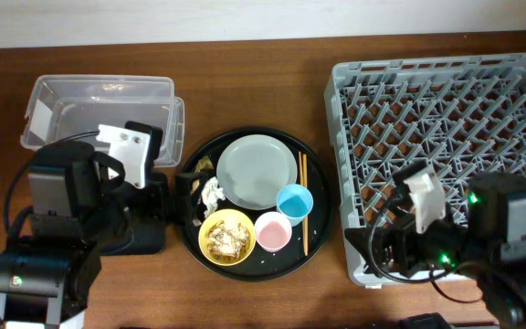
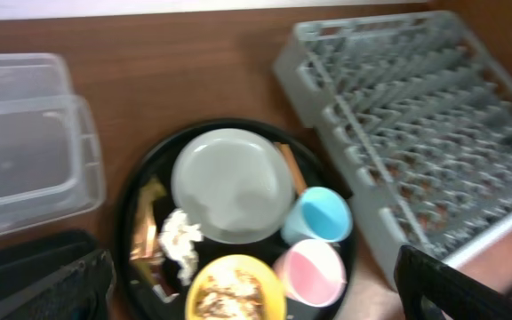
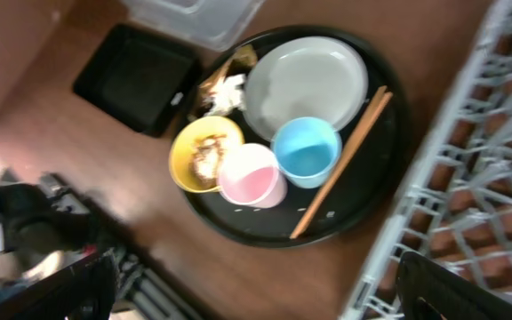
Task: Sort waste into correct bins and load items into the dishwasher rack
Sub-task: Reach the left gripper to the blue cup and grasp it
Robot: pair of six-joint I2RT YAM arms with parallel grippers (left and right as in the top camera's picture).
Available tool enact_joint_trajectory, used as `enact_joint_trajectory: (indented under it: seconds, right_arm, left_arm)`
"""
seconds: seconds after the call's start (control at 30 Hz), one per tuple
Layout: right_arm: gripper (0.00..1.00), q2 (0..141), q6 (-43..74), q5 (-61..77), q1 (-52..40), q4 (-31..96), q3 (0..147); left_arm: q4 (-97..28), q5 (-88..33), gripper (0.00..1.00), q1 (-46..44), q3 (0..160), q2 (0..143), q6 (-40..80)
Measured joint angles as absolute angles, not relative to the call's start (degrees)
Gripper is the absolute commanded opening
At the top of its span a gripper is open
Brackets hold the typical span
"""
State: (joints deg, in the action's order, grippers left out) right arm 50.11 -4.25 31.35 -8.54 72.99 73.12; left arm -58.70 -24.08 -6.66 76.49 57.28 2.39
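My left pincer [image 1: 186, 187] hangs with its fingers wide apart at the left rim of the round tray [image 1: 318, 230], just beside the tissue [image 1: 211, 192] and the wrapper [image 1: 203, 165]. My right pincer [image 1: 370, 247] is also spread open, over the near-left corner of the rack [image 1: 446, 119].

On the round tray, the plate [image 1: 257, 171] lies at the back. The blue cup [image 1: 294, 202] sits at its edge. The pink cup [image 1: 272, 231] and the bowl [image 1: 205, 249] with scraps [image 1: 228, 238] stand in front.

The chopsticks [image 1: 304, 196] lie along the right rim, and only a narrow strip of table [image 1: 334, 183] separates that rim from the rack wall. The tub [image 1: 99, 105] stands behind my left arm. The black bin [image 3: 136, 76] is near the round tray's left side.
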Motion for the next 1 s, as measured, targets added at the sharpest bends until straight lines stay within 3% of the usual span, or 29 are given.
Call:
enact_joint_trajectory:
  seconds: [0.17, 0.37, 0.43, 0.53, 0.63, 0.7, 0.9, 0.97, 1.0]
  right_arm:
    - [0.98, 54.0, 5.1, 25.8, -8.5, 72.6, 73.3]
    - [0.98, 51.7, 23.2, 3.4, -8.5, 82.3, 79.5]
    - [0.98, 51.8, 25.6, 0.6, -8.5, 84.6, 79.7]
    - [0.98, 52.1, 26.6, -0.8, -8.5, 85.1, 79.7]
    - [0.98, 52.1, 26.9, -1.2, -8.5, 85.3, 79.7]
    - [0.98, 52.1, 27.0, -1.3, -8.5, 85.4, 79.7]
    - [0.98, 52.1, 27.0, -1.3, -8.5, 86.2, 79.7]
    - [0.98, 52.1, 27.0, -1.3, -8.5, 86.4, 79.7]
    - [0.98, 52.1, 27.0, -1.3, -8.5, 86.4, 79.7]
  left_arm:
    - [-64.2, -25.0, 1.00, -10.1, 76.8, 60.1, 2.6]
    - [-64.1, -16.3, 1.00, -27.7, 76.9, 73.7, 2.6]
    - [-62.8, -11.2, 0.85, -33.9, 76.9, 81.3, 3.1]
    - [-57.8, -7.6, 0.80, -37.4, 76.9, 88.1, 5.4]
    - [-51.5, -6.1, 0.68, -38.7, 76.9, 92.9, 7.0]
    - [-47.9, -5.5, 0.55, -38.7, 76.9, 94.5, 7.5]
    - [-45.6, -5.1, 0.50, -39.4, 76.9, 101.4, 8.0]
    - [-45.0, -5.1, 0.34, -40.5, 76.9, 103.6, 8.0]
    - [-44.9, -5.0, 0.21, -41.0, 76.9, 104.2, 8.0]
